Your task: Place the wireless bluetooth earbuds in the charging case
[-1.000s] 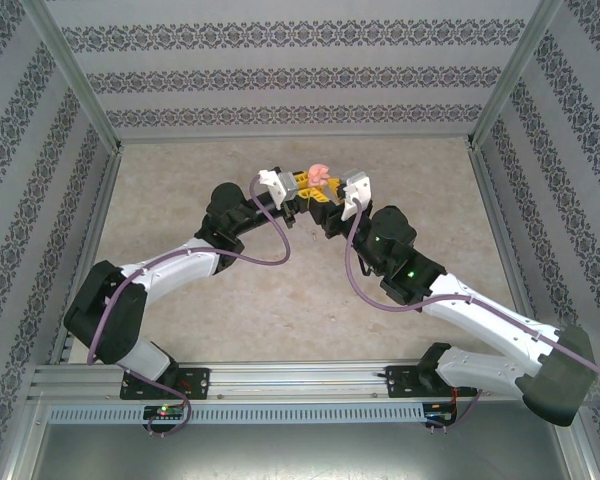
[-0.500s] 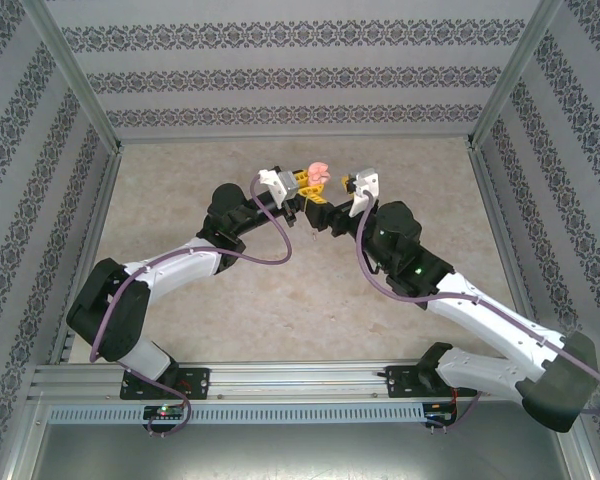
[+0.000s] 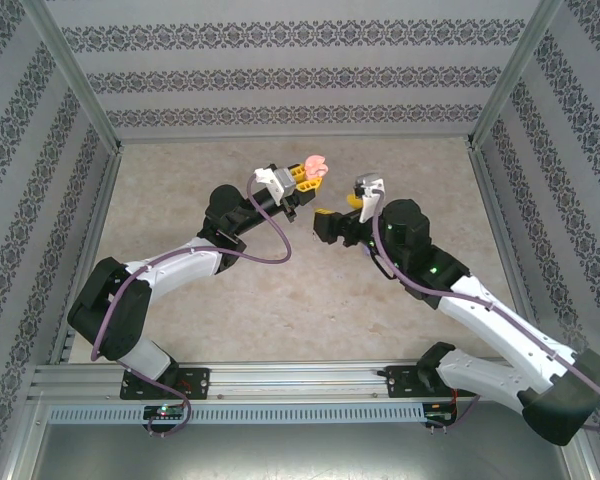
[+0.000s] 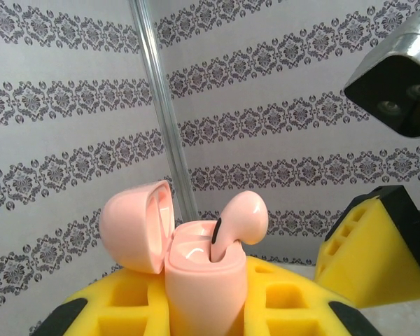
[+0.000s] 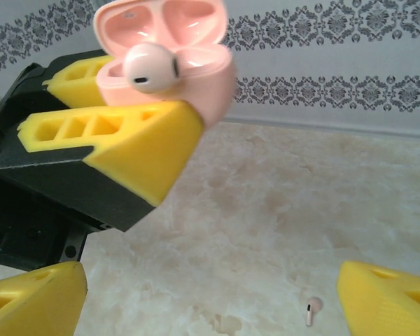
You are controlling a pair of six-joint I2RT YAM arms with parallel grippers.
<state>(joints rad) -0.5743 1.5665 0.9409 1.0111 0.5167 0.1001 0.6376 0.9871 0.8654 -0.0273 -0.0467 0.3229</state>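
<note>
— Starting nearest: right gripper [image 5: 210,304]?
— Fingers spread, empty. One pink earbud [image 5: 311,310] lies on the table [image 5: 280,203] at five o'clock in its wrist view.
— Farther off?
— At eleven o'clock, left gripper [image 4: 196,308] pinches the open charging case [image 4: 196,273], second earbud [image 4: 239,218] standing inside.

The light is bright and soft, the same all over; shadows on the table [image 3: 300,300] are very faint; the top view is sharp; close to the right wrist camera the pink case [image 5: 210,77] looks a bit blurry; its earbud [image 4: 241,218] shines a little.
</note>
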